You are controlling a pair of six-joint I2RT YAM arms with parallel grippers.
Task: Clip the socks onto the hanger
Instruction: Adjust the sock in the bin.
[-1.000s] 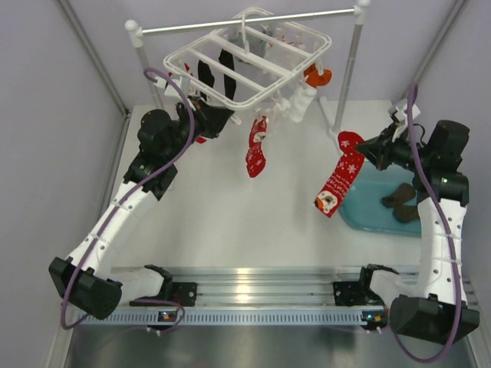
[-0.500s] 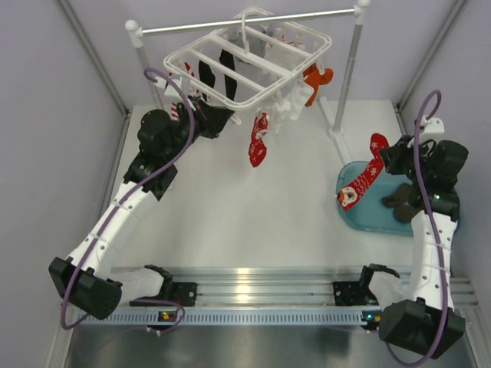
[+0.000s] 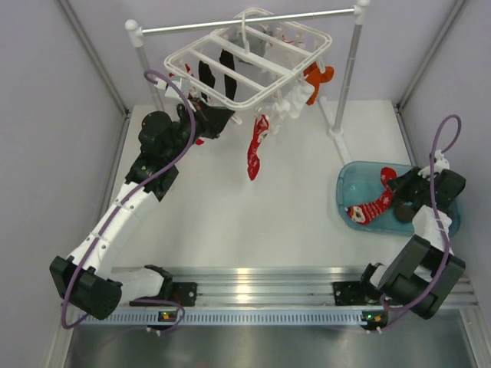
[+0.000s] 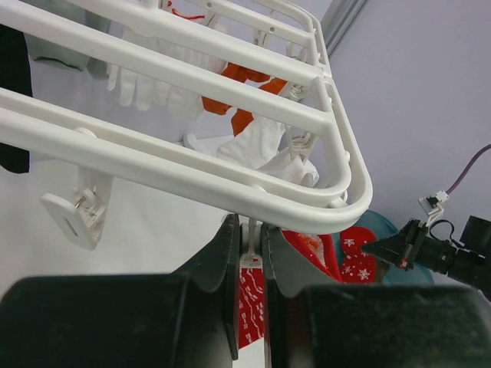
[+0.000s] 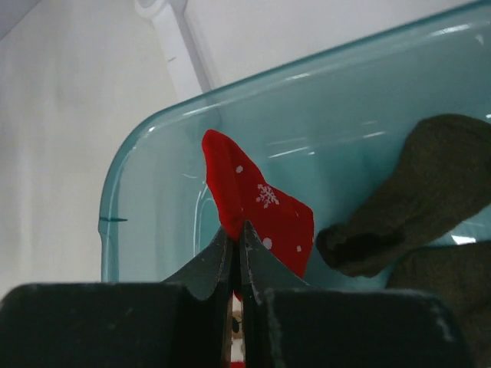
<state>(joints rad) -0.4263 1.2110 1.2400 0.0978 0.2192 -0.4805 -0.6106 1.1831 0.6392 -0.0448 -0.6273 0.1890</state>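
Observation:
The white hanger (image 3: 245,65) hangs from the rail at the back, with a red patterned sock (image 3: 255,149) dangling from its near edge. My left gripper (image 3: 222,116) sits under the hanger's near corner. In the left wrist view it (image 4: 247,230) is shut on a white clip (image 4: 252,249) below the frame (image 4: 192,165). My right gripper (image 3: 393,186) is low over the teal tray (image 3: 349,184) and shut on a red snowflake sock (image 3: 372,207). The right wrist view shows this gripper (image 5: 236,234) pinching that sock (image 5: 265,203). Dark brown socks (image 5: 414,199) lie beside it in the tray.
The grey metal rail (image 3: 253,21) on white posts carries the hanger. An orange sock (image 3: 316,77), a dark sock (image 3: 207,73) and white pieces hang from other clips. The right post's foot (image 3: 337,132) stands just behind the tray. Walls close in both sides.
My right arm has swung right and down, carrying the red snowflake sock from mid-air over the table into the teal tray. The left arm has stayed at the clip.

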